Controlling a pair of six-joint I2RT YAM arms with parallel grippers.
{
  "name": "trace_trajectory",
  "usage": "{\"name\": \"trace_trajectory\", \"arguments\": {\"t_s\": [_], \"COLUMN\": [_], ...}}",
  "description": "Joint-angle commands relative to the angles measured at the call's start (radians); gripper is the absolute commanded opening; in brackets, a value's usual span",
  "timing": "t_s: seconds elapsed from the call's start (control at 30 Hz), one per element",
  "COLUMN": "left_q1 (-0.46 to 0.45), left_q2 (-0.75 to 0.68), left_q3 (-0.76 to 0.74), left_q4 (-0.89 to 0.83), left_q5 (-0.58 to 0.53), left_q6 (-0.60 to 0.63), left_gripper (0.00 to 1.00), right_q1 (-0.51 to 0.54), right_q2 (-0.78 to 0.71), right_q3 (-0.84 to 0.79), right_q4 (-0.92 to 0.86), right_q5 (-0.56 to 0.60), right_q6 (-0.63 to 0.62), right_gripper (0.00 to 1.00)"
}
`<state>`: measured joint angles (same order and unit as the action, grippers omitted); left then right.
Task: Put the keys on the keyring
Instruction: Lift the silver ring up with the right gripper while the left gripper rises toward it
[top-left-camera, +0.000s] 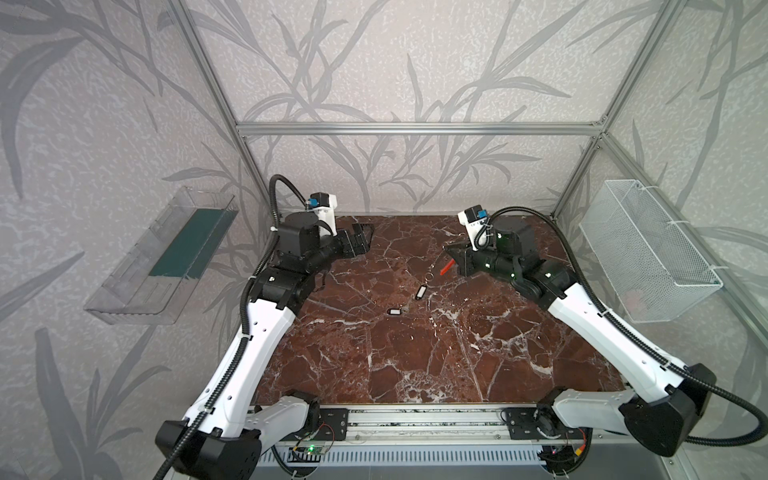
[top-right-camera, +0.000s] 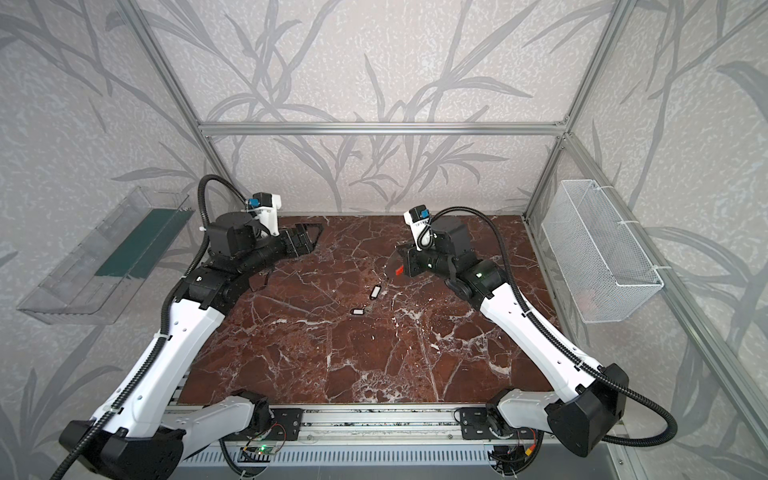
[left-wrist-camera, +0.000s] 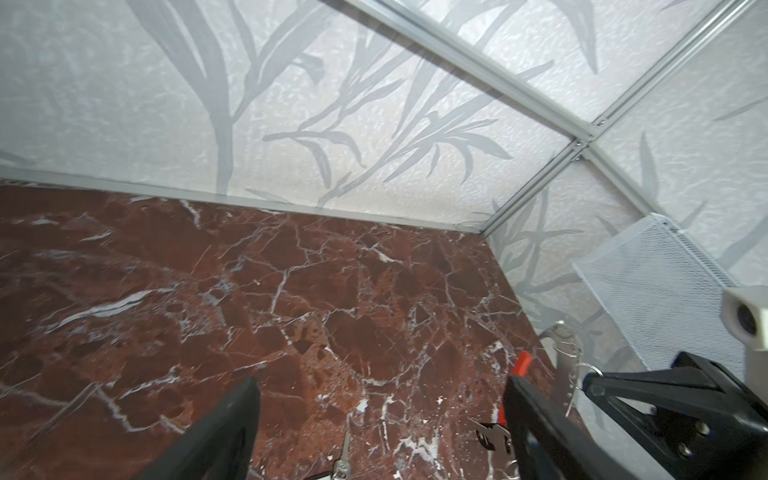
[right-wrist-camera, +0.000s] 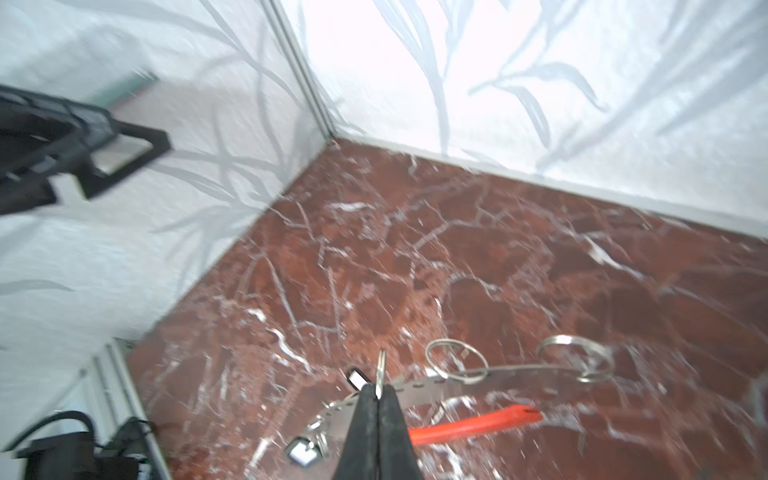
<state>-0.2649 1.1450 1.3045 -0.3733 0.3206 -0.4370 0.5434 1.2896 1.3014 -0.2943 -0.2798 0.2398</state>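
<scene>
The keyring is a flat grey band with tiny holes and one red part. It is tipped up, right at the tip of the right pincer. Two wire rings hang on it. A third ring sits pinched in that pincer. Two keys with black-rimmed white tags lie on the counter: the near key just past the pincer's tip, and the far key a bit farther out.

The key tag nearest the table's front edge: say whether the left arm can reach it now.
Probably yes. The left gripper is open and empty, with only bare table between it and the tag. The right gripper, shut on a small ring, sits clear of that path.
</scene>
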Motion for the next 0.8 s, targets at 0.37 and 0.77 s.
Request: {"name": "trace_trajectory", "arguments": {"t_s": [0.37,0.77], "left_q1": [-0.133,-0.205], "left_q2": [0.105,0.173], "left_q3": [0.209,0.240], "left_q4": [0.183,0.268], "left_q5": [0.321,0.384], "left_q6": [-0.096,-0.106], "left_gripper": [0.61,0.43], "right_q1": [-0.108,-0.106], "right_q2": [0.058,0.096], "right_q3": [0.063,0.050], "right_q4": [0.641,0.832], "right_q5": [-0.515,-0.581], "right_q6": [0.350,0.490], "right_gripper": [0.00,0.00]}}
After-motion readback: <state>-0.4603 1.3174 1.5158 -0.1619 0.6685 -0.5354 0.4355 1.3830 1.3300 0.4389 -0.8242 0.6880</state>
